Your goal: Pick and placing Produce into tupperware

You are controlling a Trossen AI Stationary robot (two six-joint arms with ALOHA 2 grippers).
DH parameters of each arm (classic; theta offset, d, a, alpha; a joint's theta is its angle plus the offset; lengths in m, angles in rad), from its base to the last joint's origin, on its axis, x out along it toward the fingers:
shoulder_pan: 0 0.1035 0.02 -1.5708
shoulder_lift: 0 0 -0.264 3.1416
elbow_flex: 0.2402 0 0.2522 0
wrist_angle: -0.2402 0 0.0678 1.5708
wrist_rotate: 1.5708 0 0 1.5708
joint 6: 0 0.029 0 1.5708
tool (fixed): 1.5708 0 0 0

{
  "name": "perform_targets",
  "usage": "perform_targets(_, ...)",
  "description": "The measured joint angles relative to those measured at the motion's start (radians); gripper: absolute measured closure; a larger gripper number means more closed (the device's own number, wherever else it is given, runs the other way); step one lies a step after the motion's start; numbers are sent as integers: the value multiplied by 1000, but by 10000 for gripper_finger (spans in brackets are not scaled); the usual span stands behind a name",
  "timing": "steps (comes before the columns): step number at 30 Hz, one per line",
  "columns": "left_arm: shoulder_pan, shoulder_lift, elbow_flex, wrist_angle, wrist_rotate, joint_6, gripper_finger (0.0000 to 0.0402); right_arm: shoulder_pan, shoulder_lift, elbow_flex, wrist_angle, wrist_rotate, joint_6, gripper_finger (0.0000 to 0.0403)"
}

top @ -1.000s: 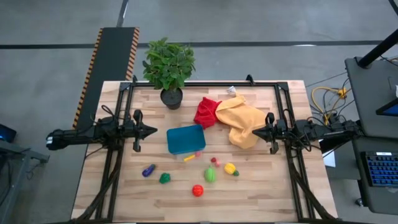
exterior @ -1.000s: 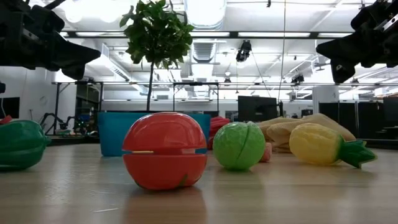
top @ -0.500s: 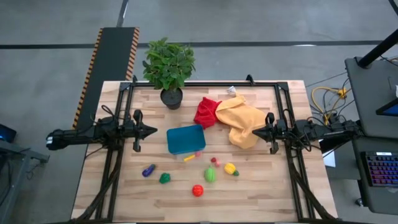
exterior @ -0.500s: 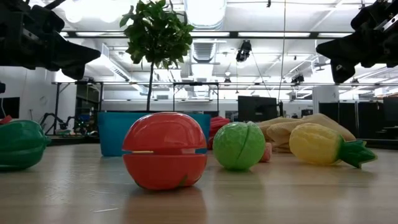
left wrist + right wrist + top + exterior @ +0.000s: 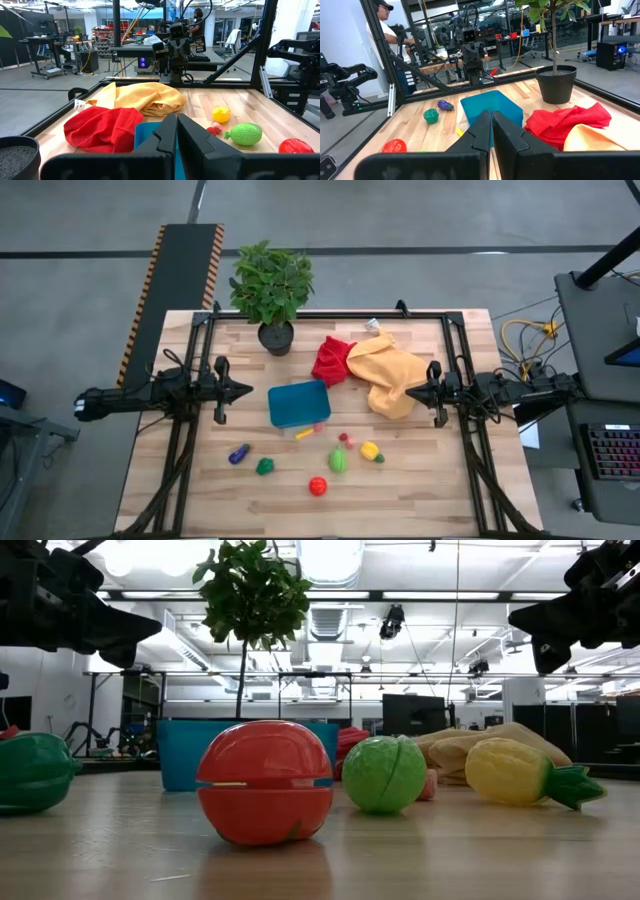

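Both tools, left (image 5: 247, 391) and right (image 5: 409, 391), flank the tupperware (image 5: 298, 403), closed.

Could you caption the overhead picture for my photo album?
Two robot arms wait, fingers shut, either side of a teal tupperware, toy produce scattered on the wooden table.

**Wooden bench, laid with toys and cloths**

The bench (image 5: 420, 480) carries a potted plant (image 5: 272, 292), red cloth (image 5: 333, 360) and yellow cloth (image 5: 392, 375) touching, and the tupperware (image 5: 298, 403) between the two arms' shut jaws. Nearer lie an eggplant (image 5: 238, 453), green pepper (image 5: 264, 466), tomato (image 5: 318, 486), lime (image 5: 339, 461), strawberry (image 5: 345, 438) and pineapple (image 5: 371, 451).
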Motion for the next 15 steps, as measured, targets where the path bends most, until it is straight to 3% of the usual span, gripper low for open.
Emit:
perform_targets(8, 0, 0, 0, 0, 0, 0, 402, 0, 0, 0, 4, 6, -1, 394)
perform_targets(11, 0, 0, 0, 0, 0, 0, 402, 0, 0, 0, 23, 82, 1, 394)
perform_targets(15, 0, 0, 0, 0, 0, 0, 402, 0, 0, 0, 27, 87, -3, 394)
